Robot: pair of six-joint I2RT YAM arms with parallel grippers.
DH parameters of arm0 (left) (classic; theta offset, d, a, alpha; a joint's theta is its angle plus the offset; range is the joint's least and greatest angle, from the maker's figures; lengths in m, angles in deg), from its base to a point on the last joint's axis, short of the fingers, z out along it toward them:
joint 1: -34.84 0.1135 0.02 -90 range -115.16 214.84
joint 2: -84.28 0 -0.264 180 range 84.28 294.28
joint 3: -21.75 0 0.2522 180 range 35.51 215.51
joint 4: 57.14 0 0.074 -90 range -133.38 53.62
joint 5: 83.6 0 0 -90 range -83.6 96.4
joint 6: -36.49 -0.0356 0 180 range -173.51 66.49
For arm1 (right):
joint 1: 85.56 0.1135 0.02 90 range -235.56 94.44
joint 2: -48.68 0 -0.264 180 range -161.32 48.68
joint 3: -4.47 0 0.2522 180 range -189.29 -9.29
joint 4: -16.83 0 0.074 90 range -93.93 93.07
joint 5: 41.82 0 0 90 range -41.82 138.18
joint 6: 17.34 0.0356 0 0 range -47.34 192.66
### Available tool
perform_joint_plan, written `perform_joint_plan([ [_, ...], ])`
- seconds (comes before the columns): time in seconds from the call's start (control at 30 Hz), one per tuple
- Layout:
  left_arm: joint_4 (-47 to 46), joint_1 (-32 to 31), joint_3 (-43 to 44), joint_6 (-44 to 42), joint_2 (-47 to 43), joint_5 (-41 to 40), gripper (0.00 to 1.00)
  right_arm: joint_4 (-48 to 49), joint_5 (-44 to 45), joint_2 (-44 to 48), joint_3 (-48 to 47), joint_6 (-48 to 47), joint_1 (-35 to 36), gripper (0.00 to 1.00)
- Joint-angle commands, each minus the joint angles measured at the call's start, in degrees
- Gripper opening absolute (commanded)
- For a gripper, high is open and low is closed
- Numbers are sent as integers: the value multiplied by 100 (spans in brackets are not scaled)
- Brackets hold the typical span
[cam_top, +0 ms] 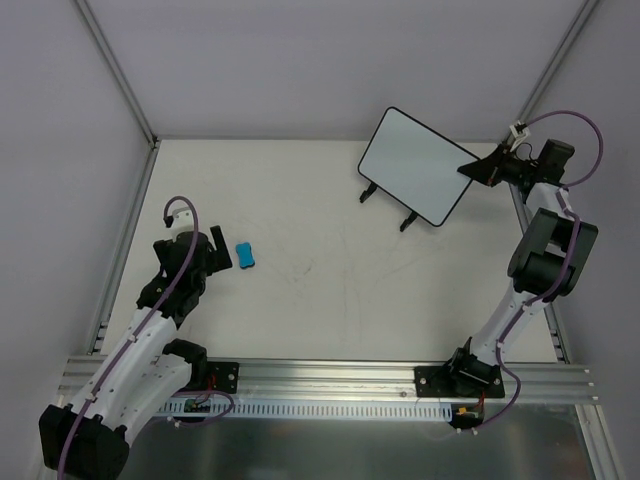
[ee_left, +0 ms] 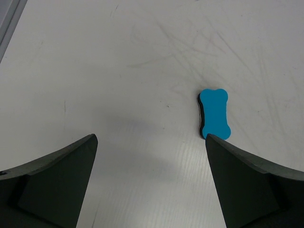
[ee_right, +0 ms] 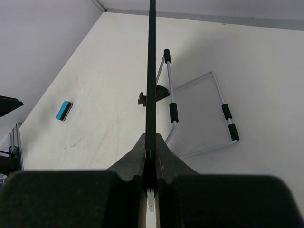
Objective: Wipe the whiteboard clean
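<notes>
The whiteboard stands tilted at the back right on two black feet, its face blank in the top view. My right gripper is shut on its right edge. In the right wrist view the whiteboard shows edge-on, clamped between my right gripper jaws. The blue bone-shaped eraser lies on the table at the left. My left gripper is open and empty just left of it. In the left wrist view the eraser lies just beyond the right fingertip of my left gripper.
A wire support frame with black foam sleeves shows behind the board. The white table is bounded by grey walls and metal rails at the left, back and right. An aluminium rail runs along the near edge.
</notes>
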Motion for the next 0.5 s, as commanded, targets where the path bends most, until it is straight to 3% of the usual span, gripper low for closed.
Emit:
perform_joint_plan([
  [0.0,-161,43,-24,-132,67,-130,99,81,-644,-109,-355,-240,-9,0],
  [0.47,-196,43,-51,-97,208,-51,99,116,-872,-215,-496,-117,18,0],
])
